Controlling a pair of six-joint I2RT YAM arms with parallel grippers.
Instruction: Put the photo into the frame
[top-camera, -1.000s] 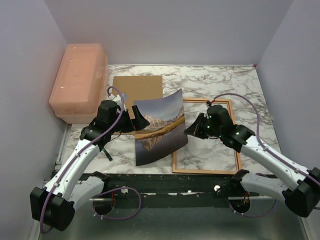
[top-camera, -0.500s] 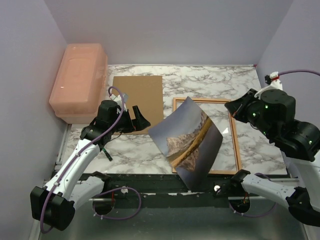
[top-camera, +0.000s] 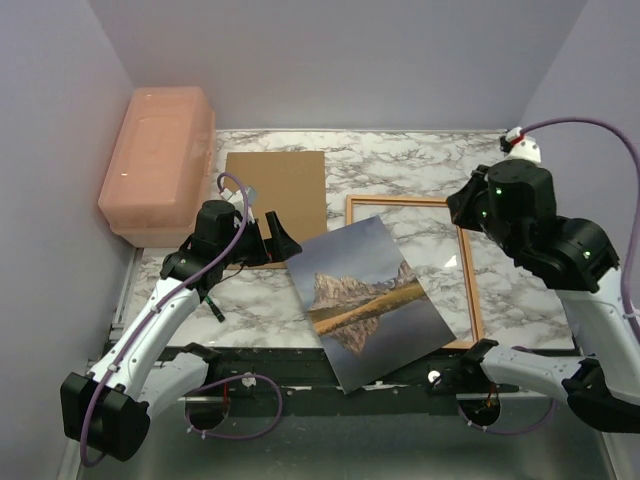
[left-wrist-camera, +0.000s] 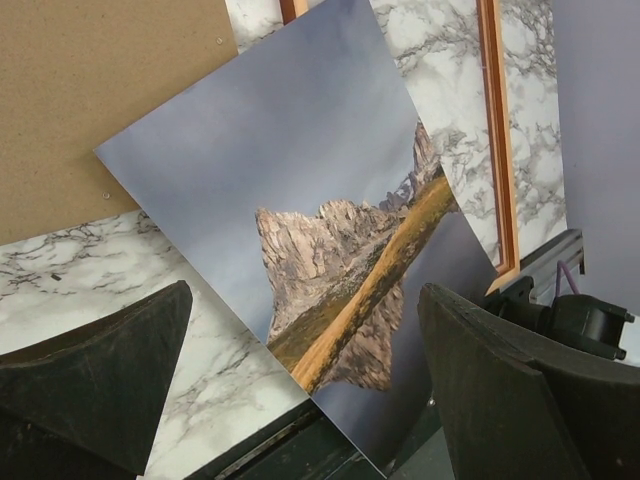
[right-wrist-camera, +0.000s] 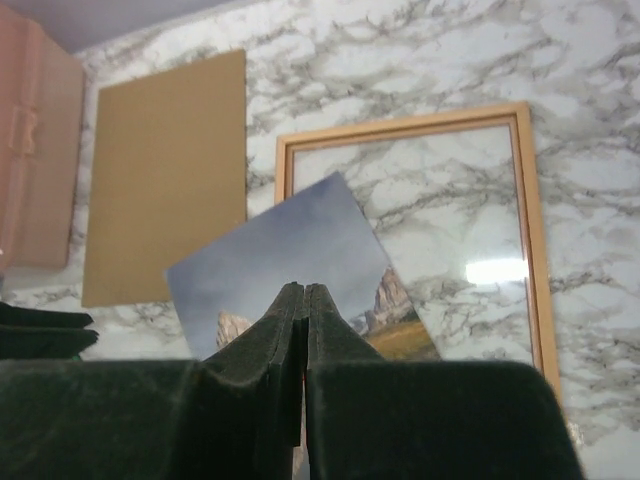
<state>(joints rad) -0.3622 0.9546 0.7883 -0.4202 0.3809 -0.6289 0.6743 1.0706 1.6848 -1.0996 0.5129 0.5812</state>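
The photo (top-camera: 370, 300) shows its mountain picture side up and is turned askew. It covers the frame's near-left corner and juts out past the table's front edge; no gripper touches it. The frame (top-camera: 470, 270) lies flat on the marble, light wood side up, with marble showing through its pane. My left gripper (top-camera: 278, 240) hangs open just left of the photo's far corner; in the left wrist view the photo (left-wrist-camera: 320, 230) fills the space beyond the open gripper (left-wrist-camera: 310, 390). My right gripper (top-camera: 465, 212) is raised above the frame's far-right part and is shut on nothing (right-wrist-camera: 303, 295), with the photo (right-wrist-camera: 290, 260) far below.
A brown backing board (top-camera: 277, 185) lies flat at the back, left of the frame. A pink plastic box (top-camera: 160, 160) stands along the left wall. A dark rail with the arm bases runs under the table's front edge (top-camera: 300, 350).
The right gripper has let go of the photo and risen up and to the right. The photo swung down towards the front edge, picture side up. The left arm has stayed put.
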